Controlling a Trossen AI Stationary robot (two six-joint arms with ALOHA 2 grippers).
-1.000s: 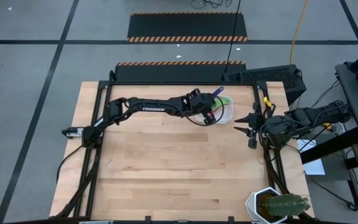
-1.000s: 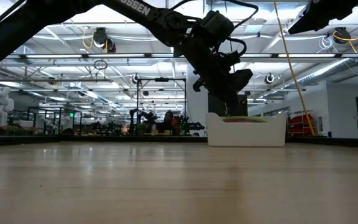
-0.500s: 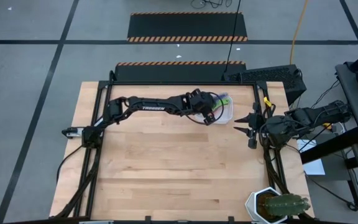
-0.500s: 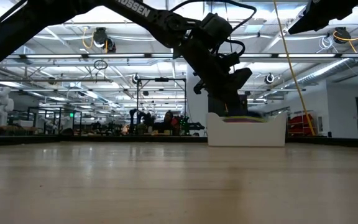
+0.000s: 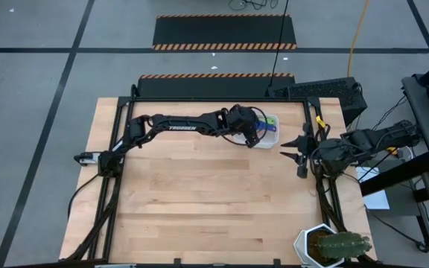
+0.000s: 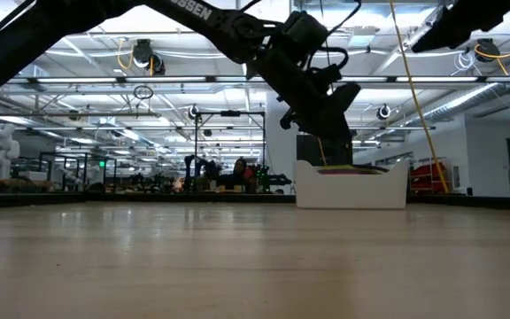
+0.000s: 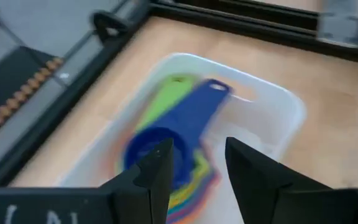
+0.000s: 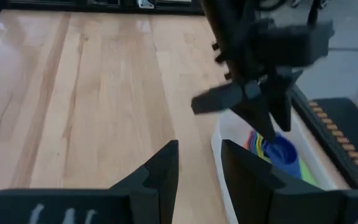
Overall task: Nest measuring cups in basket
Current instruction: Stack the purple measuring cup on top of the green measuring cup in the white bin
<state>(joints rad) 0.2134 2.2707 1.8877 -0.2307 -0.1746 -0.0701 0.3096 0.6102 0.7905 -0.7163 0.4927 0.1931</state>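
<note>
The left gripper (image 7: 194, 163) hangs just above the basket (image 7: 278, 106), its two dark fingers (image 7: 157, 165) parted with nothing between them, the blue measuring cup (image 7: 169, 140) lying directly below the gap. That blue cup tops a nested stack of measuring cups (image 7: 188, 186), with green, yellow, orange and red edges showing beneath it and the handles fanned toward the far end of the white bin.

Seen from above, the basket (image 5: 273, 134) sits at about one o'clock on the wooden table (image 5: 199, 201), near the far edge, with the left gripper (image 5: 258, 136) covering its near-left part. From table height the basket (image 6: 352, 186) stands upright on the boards, coloured rims just above its wall.

The right gripper (image 5: 298, 146) waits beside the table's right edge at about three o'clock, well apart from the basket, its fingers (image 8: 166, 163) spread a little and empty. A potted cactus (image 5: 332, 246) stands at five o'clock.
</note>
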